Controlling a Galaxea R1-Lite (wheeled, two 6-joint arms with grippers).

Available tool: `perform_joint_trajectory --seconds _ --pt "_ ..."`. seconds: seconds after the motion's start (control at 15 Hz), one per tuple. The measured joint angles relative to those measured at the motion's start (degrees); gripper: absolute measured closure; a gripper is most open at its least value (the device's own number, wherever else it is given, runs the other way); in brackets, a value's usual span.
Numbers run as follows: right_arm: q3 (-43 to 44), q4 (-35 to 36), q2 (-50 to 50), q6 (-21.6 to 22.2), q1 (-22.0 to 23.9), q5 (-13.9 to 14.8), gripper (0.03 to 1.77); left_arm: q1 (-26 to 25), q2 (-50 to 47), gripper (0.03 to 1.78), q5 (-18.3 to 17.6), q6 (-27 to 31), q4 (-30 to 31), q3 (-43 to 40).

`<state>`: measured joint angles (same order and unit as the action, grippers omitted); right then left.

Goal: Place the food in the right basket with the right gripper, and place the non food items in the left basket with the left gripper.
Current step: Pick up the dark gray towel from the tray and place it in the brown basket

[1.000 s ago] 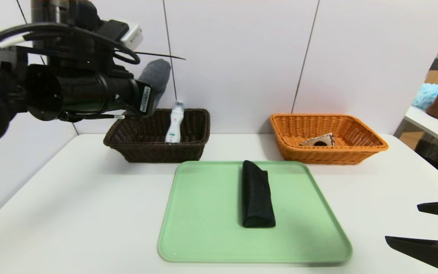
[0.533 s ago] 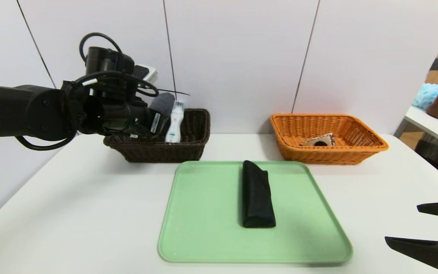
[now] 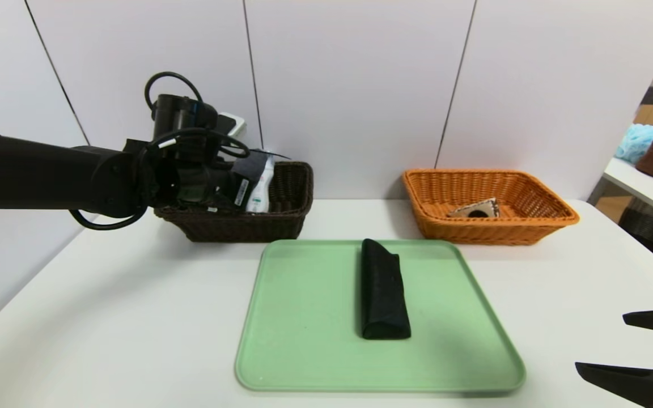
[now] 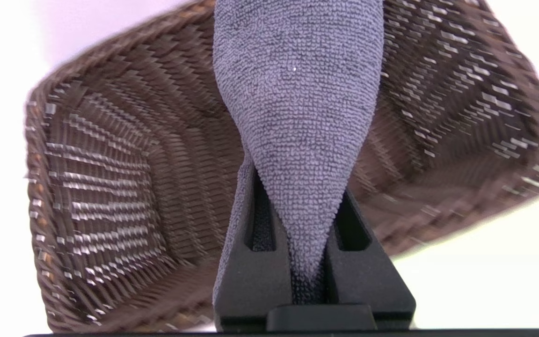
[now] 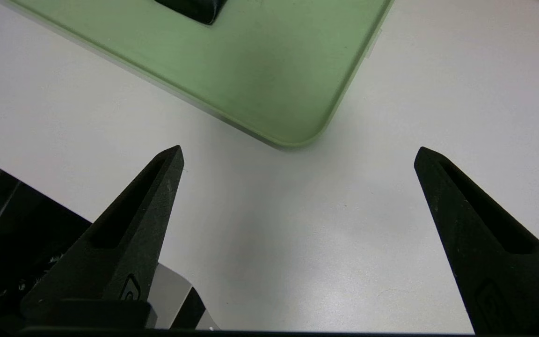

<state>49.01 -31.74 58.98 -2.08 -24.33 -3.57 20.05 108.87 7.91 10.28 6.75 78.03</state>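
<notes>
Lowered since a second ago: left gripper (image 4: 314, 262) now over the brown basket (image 3: 281, 218), fingers clamped on grey cloth (image 4: 297, 93). Right gripper (image 5: 297, 187) unmoved, fingers spread.

The left arm (image 3: 49, 178) reaches out long and almost flat from nine o'clock in the head view. Its left pincer (image 4: 308, 276) tips a little downward, and its two fingers (image 4: 255, 262) are squeezed tight on a gray cloth (image 4: 297, 93). The right pincer (image 5: 297, 159) waits low at four o'clock in the head view, its fingers (image 5: 134, 224) spread wide with nothing between them.
</notes>
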Motion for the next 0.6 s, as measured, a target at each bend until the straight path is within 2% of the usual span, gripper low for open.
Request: perform_joint_trajectory --seconds 0.2,0.4,0.6 --pt "-0.2 0.0 -0.1 0.0 0.0 0.0 0.10 -1.5 0.9 1.60 -1.5 2.6 1.3 0.4" --pt "-0.5 0.0 -0.2 0.0 0.0 0.0 0.10 -3.4 1.7 1.60 -1.7 3.0 1.6 1.8" --pt "-0.6 0.0 -0.2 -0.1 -0.1 0.0 0.10 -4.6 2.2 1.60 -3.6 4.0 1.6 2.4"
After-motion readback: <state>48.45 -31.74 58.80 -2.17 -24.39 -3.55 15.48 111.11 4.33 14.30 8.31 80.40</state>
